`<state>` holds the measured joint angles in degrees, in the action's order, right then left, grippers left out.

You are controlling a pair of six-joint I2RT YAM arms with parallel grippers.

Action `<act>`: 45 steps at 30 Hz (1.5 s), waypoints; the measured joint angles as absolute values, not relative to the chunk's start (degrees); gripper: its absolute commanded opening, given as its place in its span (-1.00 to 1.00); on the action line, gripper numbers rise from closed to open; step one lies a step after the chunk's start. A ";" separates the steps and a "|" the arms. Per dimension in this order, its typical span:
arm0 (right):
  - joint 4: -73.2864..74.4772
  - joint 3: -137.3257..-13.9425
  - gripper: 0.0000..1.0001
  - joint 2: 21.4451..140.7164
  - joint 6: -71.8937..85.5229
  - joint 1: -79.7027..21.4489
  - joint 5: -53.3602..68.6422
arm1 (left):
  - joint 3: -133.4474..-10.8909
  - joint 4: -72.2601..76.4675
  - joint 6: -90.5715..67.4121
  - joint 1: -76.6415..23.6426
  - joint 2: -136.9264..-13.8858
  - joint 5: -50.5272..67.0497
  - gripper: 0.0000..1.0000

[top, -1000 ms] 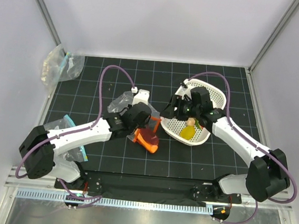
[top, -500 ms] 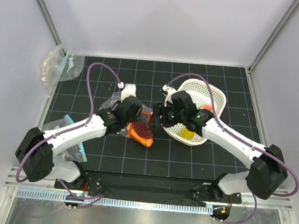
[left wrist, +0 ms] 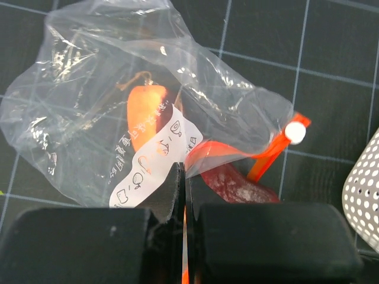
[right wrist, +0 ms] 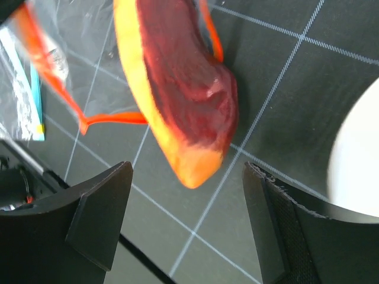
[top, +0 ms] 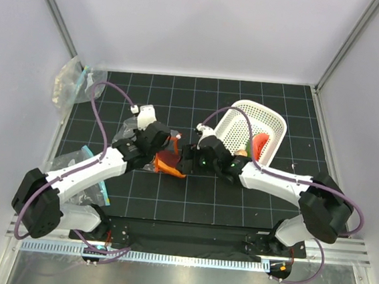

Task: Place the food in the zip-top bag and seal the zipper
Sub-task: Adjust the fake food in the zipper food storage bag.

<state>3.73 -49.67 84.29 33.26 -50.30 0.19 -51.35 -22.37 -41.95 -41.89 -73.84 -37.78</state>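
Observation:
The clear zip-top bag (left wrist: 89, 118) lies crumpled on the mat with an orange carrot-like piece (left wrist: 146, 109) inside. My left gripper (left wrist: 182, 177) is shut on the bag's edge, next to the red-orange zipper (left wrist: 269, 151). A dark red piece with an orange rim (right wrist: 183, 89) lies at the bag's mouth (top: 169, 161). My right gripper (right wrist: 186, 177) stands open just in front of its tip, touching nothing. The top view shows that gripper (top: 186, 160) right of the bag (top: 131, 135).
A white lattice basket (top: 235, 119) stands tilted at right with a watermelon slice (top: 262, 143) and a peach ball (top: 242, 154) in it. Clear bags with teal trim lie at the far left (top: 77, 84) and near the left arm (top: 87, 156).
My right gripper has moved left from the basket to the dark red piece and opened wider. The left gripper has drawn the bag back and to the left. The basket has stayed in place.

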 measured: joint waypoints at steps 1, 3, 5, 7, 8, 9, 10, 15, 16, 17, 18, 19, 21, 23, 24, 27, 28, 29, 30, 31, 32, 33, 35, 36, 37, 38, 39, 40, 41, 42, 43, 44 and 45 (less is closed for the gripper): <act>2.74 -49.39 0.65 84.86 34.41 -50.61 -0.62 | -51.16 -22.57 -42.35 -41.89 -73.25 -38.46 -0.99; 0.93 -48.82 0.64 85.80 36.60 -50.70 -1.93 | -50.70 -22.74 -43.22 -41.89 -72.07 -39.75 -0.99; -0.62 -48.07 0.64 86.43 38.85 -50.72 -3.33 | -50.11 -22.98 -43.88 -41.89 -70.81 -40.88 -0.99; -1.37 -47.64 0.64 86.70 40.47 -50.72 -4.67 | -49.67 -23.03 -44.60 -41.89 -69.82 -41.43 -0.99; -1.80 -47.51 0.64 86.83 41.19 -50.72 -5.54 | -49.50 -23.03 -44.75 -41.89 -69.47 -41.52 -0.99; -2.39 -47.42 0.64 86.94 41.82 -50.74 -6.17 | -49.23 -23.03 -44.91 -41.89 -69.01 -41.52 -0.99; -2.87 -47.31 0.64 87.05 42.30 -50.78 -6.61 | -49.10 -23.03 -44.99 -41.89 -68.71 -41.52 -0.99; -5.61 -47.03 0.64 88.77 44.95 -50.85 -7.07 | -48.34 -23.00 -45.08 -41.89 -67.24 -41.36 -0.99; -6.22 -47.03 0.64 89.43 45.56 -50.89 -6.76 | -48.25 -22.96 -45.08 -41.89 -67.16 -41.39 -0.99; -6.59 -47.00 0.64 90.06 46.30 -50.98 -6.50 | -48.14 -22.94 -45.08 -41.89 -67.11 -41.36 -0.99; -7.16 -46.92 0.64 90.48 46.96 -51.22 -6.35 | -48.05 -22.96 -45.08 -41.89 -67.11 -41.36 -0.99; -7.42 -46.87 0.64 90.80 47.55 -51.55 -6.35 | -48.03 -22.96 -45.08 -41.89 -67.11 -41.34 -0.99; -7.79 -46.76 0.64 91.20 48.80 -52.56 -6.57 | -48.03 -22.94 -45.08 -41.89 -67.11 -41.34 -0.99; -8.78 -46.61 0.64 91.70 50.19 -54.02 -6.83 | -47.97 -22.94 -45.08 -41.89 -67.11 -41.34 -0.99; -9.45 -46.48 0.63 92.01 50.89 -54.65 -6.96 | -47.94 -22.96 -45.08 -41.89 -67.11 -41.34 -0.99; -12.40 -45.74 0.20 93.69 52.64 -56.49 -7.14 | -47.94 -22.92 -45.08 -41.89 -67.11 -41.32 -0.99; -13.17 -45.60 0.10 94.50 53.21 -56.95 -7.16 | -47.94 -22.94 -45.08 -41.89 -67.11 -41.30 -0.99; -13.78 -45.43 -0.08 95.26 53.69 -57.34 -7.20 | -47.94 -22.94 -45.08 -41.89 -67.11 -41.19 -0.99; -14.28 -45.28 -0.22 95.79 53.98 -57.56 -7.18 | -47.94 -22.90 -45.06 -41.89 -67.11 -40.97 -0.99; -14.72 -45.08 -0.56 96.09 54.02 -57.65 -7.14 | -47.94 -22.90 -45.06 -41.89 -67.11 -40.82 -0.99; -15.11 -44.97 -0.69 96.25 53.87 -57.69 -7.16 | -47.94 -22.90 -45.04 -41.89 -67.11 -40.58 -0.99; -15.70 -44.80 -0.77 96.25 54.15 -57.69 -7.18 | -47.94 -22.83 -45.01 -41.89 -67.11 -40.34 -0.99; -16.58 -44.62 -0.92 96.09 53.78 -57.67 -7.14 | -47.94 -22.59 -44.80 -41.98 -67.11 -39.66 -0.99; -16.78 -44.51 -0.95 95.85 53.60 -57.63 -7.09 | -47.94 -22.48 -44.73 -42.02 -67.13 -39.35 -0.99; -16.75 -44.29 -0.98 95.31 53.23 -57.63 -7.11 | -47.94 -22.37 -44.58 -42.17 -67.24 -39.07 -0.99; -16.78 -43.99 -0.98 94.45 52.73 -57.63 -7.20 | -47.94 -22.20 -44.47 -42.35 -67.48 -38.74 -0.99; -16.75 -43.55 -0.98 93.38 52.31 -57.63 -7.27 | -47.97 -22.06 -44.31 -42.57 -67.81 -38.28 -0.99; -16.71 -43.16 -0.98 92.33 51.88 -57.65 -7.35 | -47.97 -22.02 -44.16 -42.78 -68.16 -37.71 -0.99; -16.71 -42.72 -0.98 91.00 51.13 -57.65 -7.49 | -47.99 -22.00 -43.99 -43.03 -68.49 -37.04 -0.99; -16.69 -42.41 -0.98 89.60 50.52 -57.63 -7.70 | -47.99 -21.98 -43.70 -43.22 -68.75 -36.07 -0.99; -16.64 -42.19 -0.98 88.29 49.76 -57.65 -7.92 | -48.01 -21.98 -43.46 -43.40 -68.90 -34.92 -0.99; -16.71 -41.98 -0.98 86.91 48.90 -57.65 -8.14 | -48.05 -21.96 -43.27 -43.51 -68.95 -33.67 -0.99; -16.73 -41.74 -0.98 85.65 48.14 -57.63 -8.40 | -48.14 -21.93 -43.18 -43.57 -68.95 -32.53 -0.99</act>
